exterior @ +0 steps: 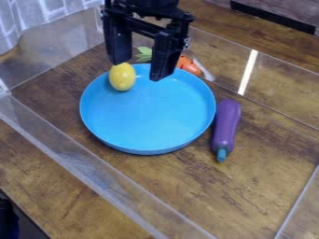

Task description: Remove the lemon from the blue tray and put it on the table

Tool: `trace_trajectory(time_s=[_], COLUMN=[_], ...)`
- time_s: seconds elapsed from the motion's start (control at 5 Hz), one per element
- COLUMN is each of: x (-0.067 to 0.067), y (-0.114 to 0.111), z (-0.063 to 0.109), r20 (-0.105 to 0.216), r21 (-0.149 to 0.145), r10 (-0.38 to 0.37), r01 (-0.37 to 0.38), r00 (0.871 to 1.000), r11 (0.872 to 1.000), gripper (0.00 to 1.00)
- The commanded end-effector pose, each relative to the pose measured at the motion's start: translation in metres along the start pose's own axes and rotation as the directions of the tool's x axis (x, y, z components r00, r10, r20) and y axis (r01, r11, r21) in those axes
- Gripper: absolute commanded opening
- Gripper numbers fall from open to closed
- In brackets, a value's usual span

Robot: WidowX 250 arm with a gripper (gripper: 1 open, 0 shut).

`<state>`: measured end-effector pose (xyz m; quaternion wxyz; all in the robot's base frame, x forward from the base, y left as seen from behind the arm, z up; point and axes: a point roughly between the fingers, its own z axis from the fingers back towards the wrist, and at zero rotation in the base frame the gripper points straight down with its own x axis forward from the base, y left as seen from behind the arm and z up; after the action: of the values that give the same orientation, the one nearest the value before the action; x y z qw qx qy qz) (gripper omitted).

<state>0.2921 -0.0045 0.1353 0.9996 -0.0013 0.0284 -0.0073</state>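
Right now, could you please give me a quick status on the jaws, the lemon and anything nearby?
Gripper open, jaws empty, above tray's far edge. Lemon in the blue tray, near far-left rim, beside left finger. Carrot just behind gripper; eggplant on table right of tray.

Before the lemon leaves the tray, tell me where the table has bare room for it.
Bare dark wood table lies in front of the round blue plastic tray and to its left. Right of it is tighter: the purple eggplant lies along the rim. Behind is crowded: the open black gripper, yellow lemon and orange carrot.
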Motion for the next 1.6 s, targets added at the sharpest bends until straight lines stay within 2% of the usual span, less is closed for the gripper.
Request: trace_trajectory(time_s=[0.0,0.2,0.4,1.4], x=[0.002,0.009,0.011,0.024], y=[0.004,0.016,0.025,0.036], z=[-0.007,-0.016,-0.018,-0.033], r20=[-0.012,-0.015,-0.008,0.003], r21=[0.005,0.018,0.021,0.007], r10=[0.010,0.027,0.043,0.068], r01=[-0.009,-0.026,-0.043,-0.068], r00=[1.000,1.000,0.999,0.998], r11=[1.000,0.999,0.999,0.998], gripper=[1.00,1.00,1.00,1.00])
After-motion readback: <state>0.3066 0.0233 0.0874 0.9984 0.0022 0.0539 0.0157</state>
